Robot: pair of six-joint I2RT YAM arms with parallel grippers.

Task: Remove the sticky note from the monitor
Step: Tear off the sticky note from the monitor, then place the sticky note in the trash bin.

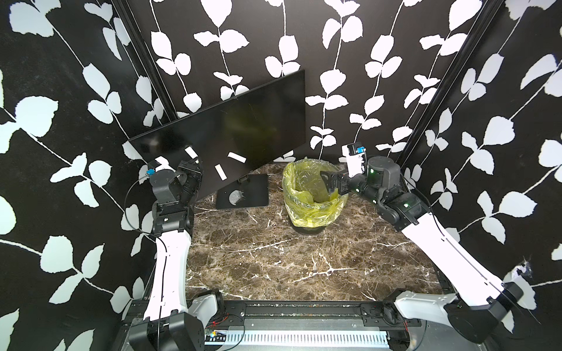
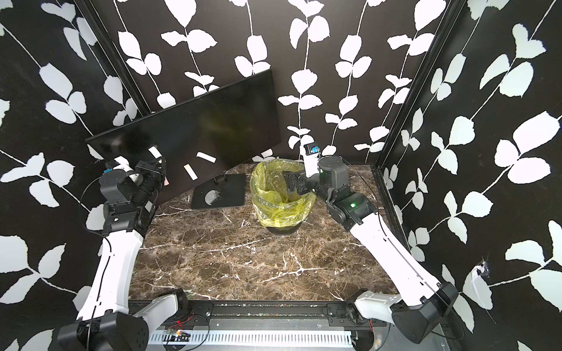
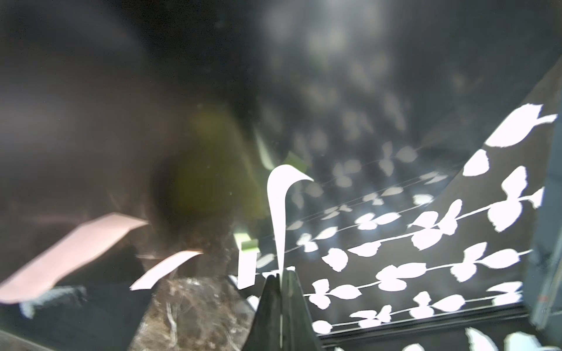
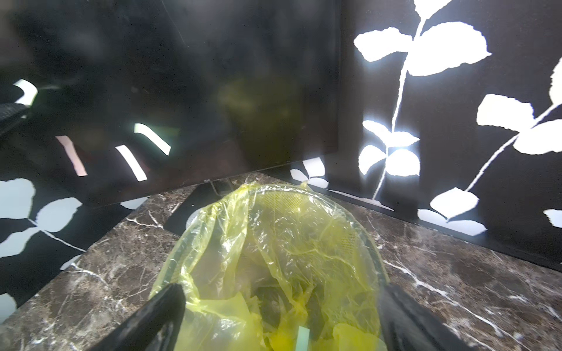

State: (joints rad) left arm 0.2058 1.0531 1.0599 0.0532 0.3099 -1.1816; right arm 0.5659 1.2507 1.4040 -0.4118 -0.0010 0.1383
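Your left gripper [image 3: 279, 275] is pinched together on a white sticky note [image 3: 277, 209], the strip curling up from between its tips, with the dark monitor [image 1: 237, 121] directly ahead of it. Whether the strip adheres to the glass cannot be told. Beyond that gripper, other notes [image 1: 237, 157] cling to the screen, a pink note [image 3: 70, 255] nearest. Your right gripper [image 4: 281, 294] hangs with jaws wide apart, the yellow-lined bin [image 1: 316, 212] directly beneath it on the marble desk [image 1: 273, 258].
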